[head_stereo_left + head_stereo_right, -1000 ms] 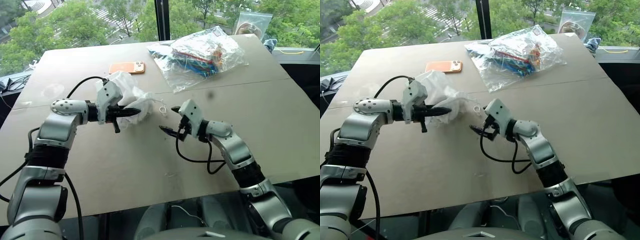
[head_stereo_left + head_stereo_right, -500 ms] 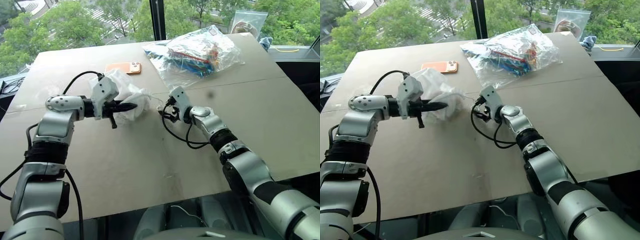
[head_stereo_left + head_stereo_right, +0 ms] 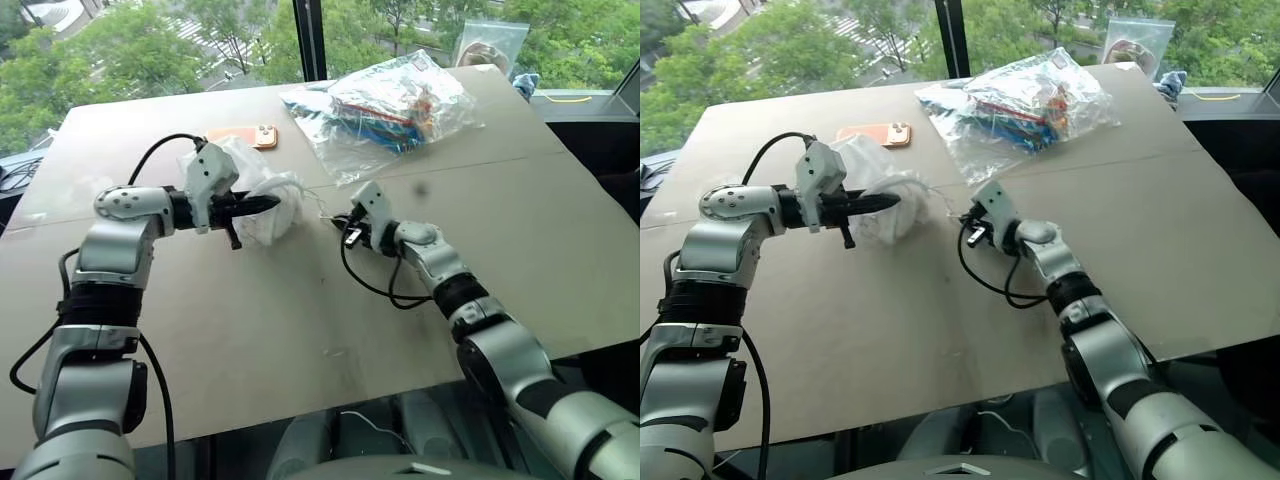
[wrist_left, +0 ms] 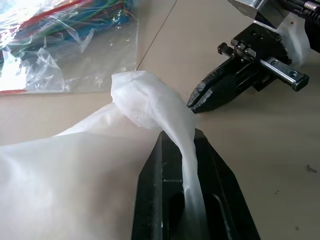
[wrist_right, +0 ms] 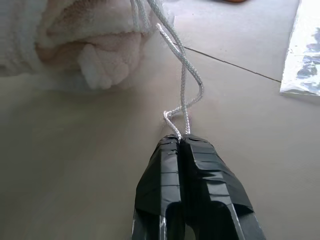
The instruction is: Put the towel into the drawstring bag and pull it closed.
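the left claw (image 3: 268,203) is clamped on a gathered fold of the drawstring bag (image 3: 252,190), its black fingers (image 4: 165,200) pinching the thin white fabric. the right claw (image 5: 182,142) is closed tight on the bag's white cord (image 5: 184,82), which runs from its tips up to the bag's mouth. all this sits on the tan tabletop (image 3: 300,330), the widest thing in sight. on the far side lies a clear plastic bag of colourful items (image 3: 385,105). the drawstring bag lies between the two claws, nearer the left one, bulging and crumpled. the towel (image 5: 75,45) is inside it, cream terry showing at the mouth. an orange phone (image 3: 245,136) lies just beyond the bag.
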`<move>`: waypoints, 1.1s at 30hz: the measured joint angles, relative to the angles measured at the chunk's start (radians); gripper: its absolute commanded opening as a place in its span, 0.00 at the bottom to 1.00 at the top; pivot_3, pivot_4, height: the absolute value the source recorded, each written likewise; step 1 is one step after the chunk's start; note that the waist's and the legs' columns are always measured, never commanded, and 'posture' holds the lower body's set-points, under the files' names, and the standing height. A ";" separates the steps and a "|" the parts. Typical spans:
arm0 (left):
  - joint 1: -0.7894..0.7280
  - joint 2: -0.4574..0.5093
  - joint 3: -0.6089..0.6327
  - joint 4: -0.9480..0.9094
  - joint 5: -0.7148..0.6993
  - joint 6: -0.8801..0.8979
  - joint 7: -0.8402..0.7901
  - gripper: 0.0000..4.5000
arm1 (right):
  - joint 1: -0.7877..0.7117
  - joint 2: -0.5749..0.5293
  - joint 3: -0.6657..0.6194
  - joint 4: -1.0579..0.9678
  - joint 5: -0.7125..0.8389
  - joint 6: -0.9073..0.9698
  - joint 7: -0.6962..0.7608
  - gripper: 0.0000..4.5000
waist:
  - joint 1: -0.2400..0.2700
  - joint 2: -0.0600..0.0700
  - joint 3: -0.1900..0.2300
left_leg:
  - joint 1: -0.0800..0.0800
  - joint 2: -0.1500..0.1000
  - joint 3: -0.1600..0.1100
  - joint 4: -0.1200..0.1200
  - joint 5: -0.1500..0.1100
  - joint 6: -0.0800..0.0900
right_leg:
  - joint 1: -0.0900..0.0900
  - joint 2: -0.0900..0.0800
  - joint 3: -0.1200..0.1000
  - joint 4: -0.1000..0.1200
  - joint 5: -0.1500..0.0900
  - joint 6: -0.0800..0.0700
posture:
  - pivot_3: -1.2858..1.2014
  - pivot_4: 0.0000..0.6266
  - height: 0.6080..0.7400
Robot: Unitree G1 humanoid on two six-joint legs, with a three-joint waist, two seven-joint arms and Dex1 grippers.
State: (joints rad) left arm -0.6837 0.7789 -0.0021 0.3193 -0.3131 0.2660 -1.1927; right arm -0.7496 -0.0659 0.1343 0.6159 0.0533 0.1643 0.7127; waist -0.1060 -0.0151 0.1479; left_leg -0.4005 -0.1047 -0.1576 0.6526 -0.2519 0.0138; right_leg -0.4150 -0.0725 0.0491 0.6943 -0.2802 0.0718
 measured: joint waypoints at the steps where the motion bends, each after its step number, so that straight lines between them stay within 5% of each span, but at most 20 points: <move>1: -0.019 -0.013 0.000 -0.012 -0.018 0.029 -0.006 0.00 | 0.098 -0.052 0.001 -0.181 0.021 0.089 0.011 0.01 | 0.011 0.000 0.000 | -0.001 0.000 -0.001 0.000 0.000 0.000 | 0.000 0.000 -0.001 -0.001 0.000 0.000 | 0.52 0.24 1.00; 2: -0.037 -0.021 0.004 -0.031 -0.041 0.061 -0.012 0.00 | 0.215 -0.111 -0.001 -0.393 0.050 0.198 0.020 0.01 | 0.021 0.000 0.000 | -0.004 -0.001 -0.003 0.001 0.000 0.000 | -0.002 0.000 -0.003 -0.001 0.000 0.000 | 0.52 0.24 1.00; 8: -0.081 -0.073 -0.023 -0.059 -0.044 0.073 -0.047 0.00 | 0.459 -0.223 -0.026 -0.947 0.135 0.519 -0.035 0.01 | 0.021 0.001 0.000 | 0.001 0.001 0.001 -0.001 0.000 0.000 | -0.001 -0.001 0.001 0.000 0.000 0.000 | 0.52 0.24 1.00; 11: -0.083 -0.099 -0.068 -0.059 -0.024 0.037 -0.076 0.00 | 0.525 -0.235 -0.034 -1.059 0.151 0.584 -0.085 0.20 | 0.024 0.001 0.000 | 0.002 0.002 0.004 -0.001 0.000 0.000 | 0.000 -0.001 0.003 0.000 0.000 0.000 | 0.52 0.24 1.00; 17: -0.083 -0.108 -0.087 -0.023 0.006 -0.036 -0.112 0.00 | 0.525 -0.254 -0.031 -1.136 0.196 0.686 -0.127 0.83 | 0.039 0.001 0.000 | 0.002 0.002 0.005 0.000 0.000 0.000 | 0.000 -0.001 0.004 -0.001 0.000 0.000 | 0.52 0.24 1.00; 26: -0.069 -0.117 -0.106 -0.015 0.036 -0.095 -0.135 0.00 | 0.186 -0.158 0.010 -0.736 0.177 0.633 -0.176 0.83 | 0.039 0.000 0.000 | 0.002 0.002 0.006 -0.001 0.000 0.000 | 0.000 -0.001 0.004 -0.001 0.000 -0.001 | 0.52 0.24 1.00; 30: -0.067 -0.110 -0.105 -0.014 0.037 -0.098 -0.132 0.00 | 0.124 -0.122 0.052 -0.515 0.159 0.553 -0.137 0.54 | 0.037 0.000 0.000 | 0.001 0.002 0.006 -0.001 0.000 0.000 | -0.001 -0.001 0.003 -0.001 0.001 -0.001 | 0.52 0.24 1.00; 33: -0.065 -0.096 -0.088 -0.014 0.037 -0.100 -0.129 0.00 | 0.122 -0.122 0.064 -0.494 0.184 0.543 -0.067 0.21 | 0.037 0.000 0.000 | 0.001 0.002 0.006 -0.001 0.000 0.000 | -0.001 -0.001 0.003 -0.001 0.001 -0.001 | 0.52 0.24 1.00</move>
State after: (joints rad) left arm -0.7489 0.6827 -0.0904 0.3052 -0.2756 0.1660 -1.3214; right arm -0.6278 -0.1877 0.1986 0.1215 0.2378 0.7078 0.6458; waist -0.0690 -0.0152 0.1482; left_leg -0.3994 -0.1030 -0.1516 0.6518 -0.2521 0.0139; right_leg -0.4157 -0.0734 0.0523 0.6928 -0.2797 0.0710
